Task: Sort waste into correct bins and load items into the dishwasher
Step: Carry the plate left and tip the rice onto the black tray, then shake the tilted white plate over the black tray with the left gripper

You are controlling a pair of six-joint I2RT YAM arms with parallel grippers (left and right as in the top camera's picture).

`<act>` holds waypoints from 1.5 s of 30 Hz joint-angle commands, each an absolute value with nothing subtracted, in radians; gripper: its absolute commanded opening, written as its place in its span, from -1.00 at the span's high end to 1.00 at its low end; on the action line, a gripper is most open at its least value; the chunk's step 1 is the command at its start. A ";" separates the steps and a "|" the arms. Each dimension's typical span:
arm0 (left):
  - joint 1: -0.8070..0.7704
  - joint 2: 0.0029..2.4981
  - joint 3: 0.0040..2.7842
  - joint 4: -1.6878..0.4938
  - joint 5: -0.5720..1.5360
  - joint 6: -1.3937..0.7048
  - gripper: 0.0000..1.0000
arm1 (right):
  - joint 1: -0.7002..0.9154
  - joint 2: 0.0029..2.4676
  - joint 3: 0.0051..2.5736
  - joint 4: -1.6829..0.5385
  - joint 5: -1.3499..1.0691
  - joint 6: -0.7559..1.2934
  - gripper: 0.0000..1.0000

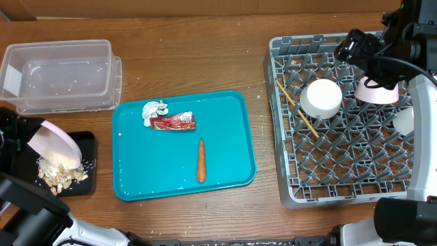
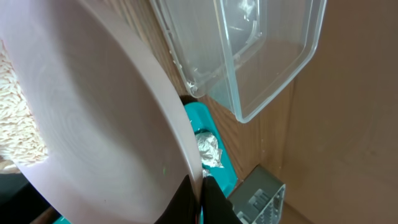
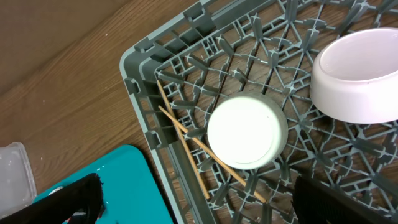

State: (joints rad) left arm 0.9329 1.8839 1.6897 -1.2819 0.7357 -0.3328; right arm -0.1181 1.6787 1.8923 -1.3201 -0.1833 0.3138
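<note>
**Scrap-tipping stage of the sorting task.** The left claw (image 2: 198,186) is clamped on the rim of the pale pink plate (image 1: 58,142). It holds the plate steeply tilted over the black tray (image 1: 87,145), where a heap of rice and scraps (image 1: 61,171) lies under the lower edge. Judged from this pose, the step goes best if the lower rim keeps inside the tray's outline. The tilt should steepen gradually, so that clinging grains slide rather than scatter onto the bench (image 1: 205,55). The plate face should be checked clean before it goes to the dish rack (image 1: 287,195). The right claw (image 3: 196,186) hangs over the rack with jaws wide apart and empty, above the white bowl (image 3: 245,130), pink bowl (image 3: 357,81) and chopsticks (image 3: 186,134). The foil ball (image 1: 155,109), red wrapper (image 1: 173,121) and carrot (image 1: 201,160) lie on the teal tray (image 1: 232,171). The clear tub (image 1: 61,72) holds a few pale specks. The wrapper carries print too small to read; no other lettering shows.
</note>
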 commanded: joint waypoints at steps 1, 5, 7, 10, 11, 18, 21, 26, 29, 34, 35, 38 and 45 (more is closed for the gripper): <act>0.958 1.888 1.715 -1.296 0.787 -0.306 0.92 | -0.119 1.671 1.919 -1.314 -0.180 0.315 -1.00; 0.991 1.888 1.715 -1.301 0.827 -0.307 0.92 | -0.119 1.671 1.919 -1.314 -0.179 0.315 -1.00; 1.011 1.888 1.715 -1.300 0.849 -0.306 0.92 | -0.119 1.671 1.919 -1.314 -0.179 0.315 -1.00; 1.052 1.888 1.715 -1.300 0.863 -0.290 0.92 | -0.119 1.671 1.919 -1.314 -0.180 0.315 -1.00; 1.063 1.888 1.715 -1.305 0.876 -0.279 0.92 | -0.119 1.671 1.919 -1.314 -0.180 0.315 -1.00; 1.121 1.888 1.715 -1.294 1.013 -0.224 0.92 | -0.119 1.671 1.919 -1.314 -0.179 0.315 -1.00; 1.126 1.888 1.715 -1.282 1.039 -0.209 0.92 | -0.119 1.671 1.919 -1.314 -0.179 0.315 -1.00; 1.126 1.888 1.715 -1.312 1.064 -0.209 0.92 | -0.119 1.671 1.919 -1.314 -0.180 0.315 -1.00; 1.131 1.890 1.715 -1.262 1.037 -0.246 0.92 | -0.119 1.671 1.919 -1.314 -0.180 0.315 -1.00; 1.158 1.890 1.715 -1.287 1.058 -0.247 0.92 | -0.119 1.671 1.919 -1.314 -0.179 0.315 -1.00; 1.164 1.890 1.715 -1.311 1.060 -0.246 0.92 | -0.119 1.671 1.919 -1.314 -0.179 0.315 -1.00; 1.179 1.890 1.714 -1.312 1.066 -0.246 0.92 | -0.119 1.671 1.919 -1.314 -0.180 0.315 -1.00; 1.179 1.889 1.714 -1.341 1.125 -0.216 0.92 | -0.119 1.671 1.919 -1.314 -0.180 0.315 -1.00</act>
State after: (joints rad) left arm 1.1786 1.8839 1.6897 -1.3159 1.0698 -0.2321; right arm -0.1181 1.6787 1.8923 -1.3205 -0.1829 0.3141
